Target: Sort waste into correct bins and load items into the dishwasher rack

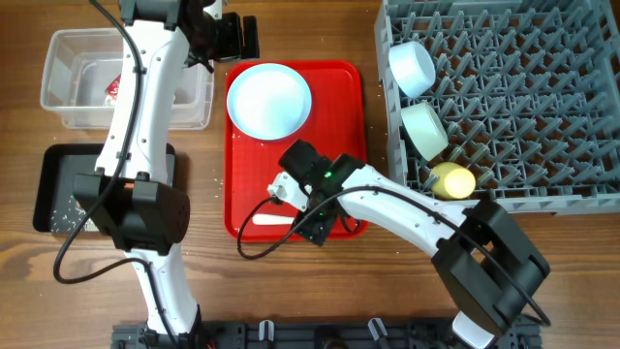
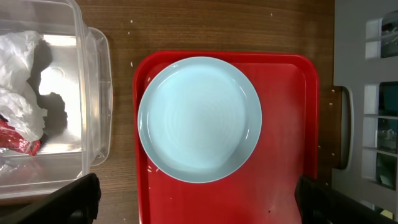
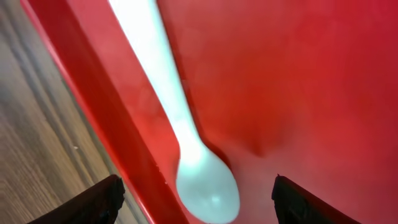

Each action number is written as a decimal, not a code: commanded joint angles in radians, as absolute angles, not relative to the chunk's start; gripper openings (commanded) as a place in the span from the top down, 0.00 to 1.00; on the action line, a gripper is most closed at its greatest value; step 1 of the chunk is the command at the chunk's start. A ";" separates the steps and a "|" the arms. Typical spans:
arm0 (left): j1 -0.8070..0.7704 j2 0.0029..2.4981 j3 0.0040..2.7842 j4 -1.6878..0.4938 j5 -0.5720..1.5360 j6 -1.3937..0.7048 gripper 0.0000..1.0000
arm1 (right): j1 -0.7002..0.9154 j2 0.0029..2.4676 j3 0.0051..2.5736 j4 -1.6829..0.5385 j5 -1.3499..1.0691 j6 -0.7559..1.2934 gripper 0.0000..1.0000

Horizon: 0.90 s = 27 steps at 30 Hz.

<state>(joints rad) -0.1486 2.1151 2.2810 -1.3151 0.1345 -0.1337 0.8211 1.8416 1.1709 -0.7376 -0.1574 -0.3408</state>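
Over the wooden table [image 1: 320, 301], seen from overhead, plate [image 1: 268, 100] and white spoon [image 1: 271, 220] lie on the red tray [image 1: 341, 107], beside the grey rack [image 1: 542, 116]. Left wrist: left gripper [image 2: 196, 194] gapes wide above the plate. Right wrist: right gripper [image 3: 198, 190] stands apart, straddling the spoon's bowl.

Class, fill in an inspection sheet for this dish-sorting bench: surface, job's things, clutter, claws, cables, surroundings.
Surface: wooden table, red tray mid-table.
Job's things: plate and spoon on red tray; blue bowl, green bowl, yellow cup in rack; wrapper, tissue in clear tub; rice in black tray.
Clutter: white specks on wood.
Claws: left claw open, empty, near plate; right claw open astride spoon.
Cables: black cable loops over red tray's near edge.
Surroundings: dark rail at table's near edge.
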 commanded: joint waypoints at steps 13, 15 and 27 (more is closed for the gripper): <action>-0.149 2.128 2.276 -1.312 0.129 -0.139 0.00 | 0.820 1.963 1.077 -0.601 -0.057 -0.326 0.31; -0.149 2.128 2.276 -1.312 0.129 -0.139 0.00 | 0.820 1.967 1.058 -0.572 -0.062 -0.301 0.37; -0.149 2.128 2.276 -1.312 0.129 -0.139 0.00 | 0.807 1.856 1.141 -0.651 -0.102 -0.258 0.26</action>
<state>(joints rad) -0.1486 2.1151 2.2810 -1.3151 0.1345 -0.1337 0.8276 1.8805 1.1324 -0.6331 -0.1528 -0.2935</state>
